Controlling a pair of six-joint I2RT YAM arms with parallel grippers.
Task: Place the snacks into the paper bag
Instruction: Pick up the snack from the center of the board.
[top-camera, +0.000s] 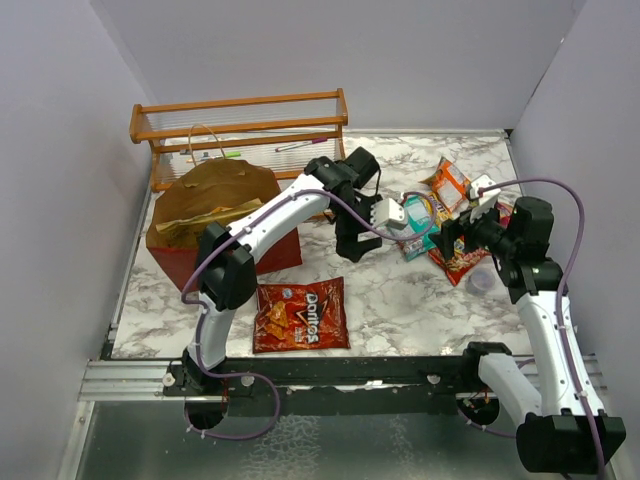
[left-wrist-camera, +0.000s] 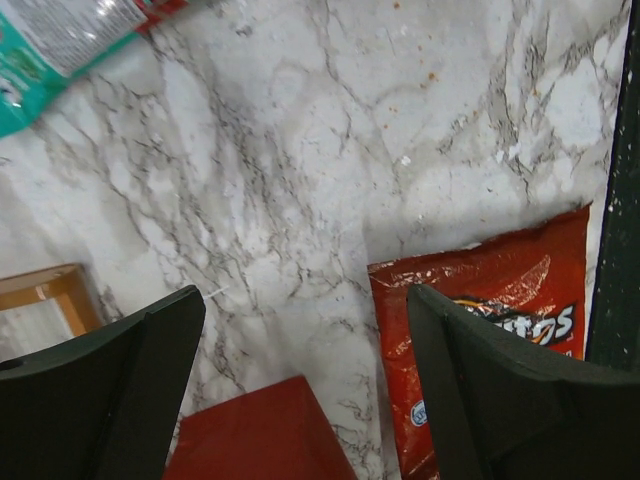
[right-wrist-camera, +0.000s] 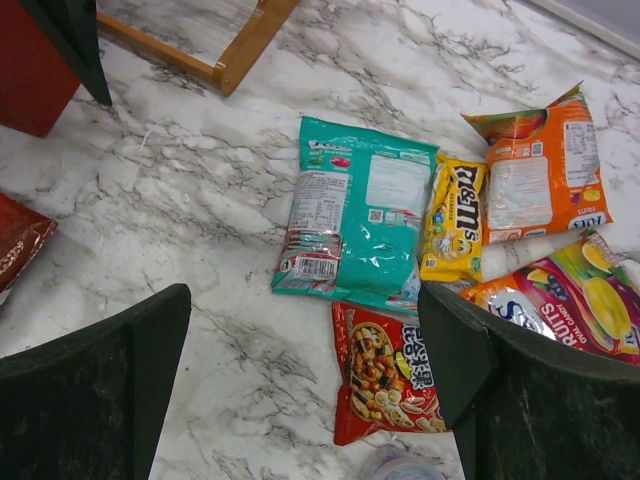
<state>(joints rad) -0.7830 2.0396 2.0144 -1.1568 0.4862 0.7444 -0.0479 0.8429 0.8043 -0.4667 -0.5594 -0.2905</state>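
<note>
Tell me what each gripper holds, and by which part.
Nothing is held. The left gripper is open over the table; the right gripper is open above the snacks.

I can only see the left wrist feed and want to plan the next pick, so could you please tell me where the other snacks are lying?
Observer: Clustered on the right side of the table: a teal packet, a yellow M&M's packet, an orange packet and a red packet.
Operator: Is the right gripper holding any?
Observer: No, the right gripper is above them, jaws open and empty.
Operator: Where does the paper bag stand?
Observer: The paper bag stands at the rear left, in front of the wooden rack, mouth upward.
</note>
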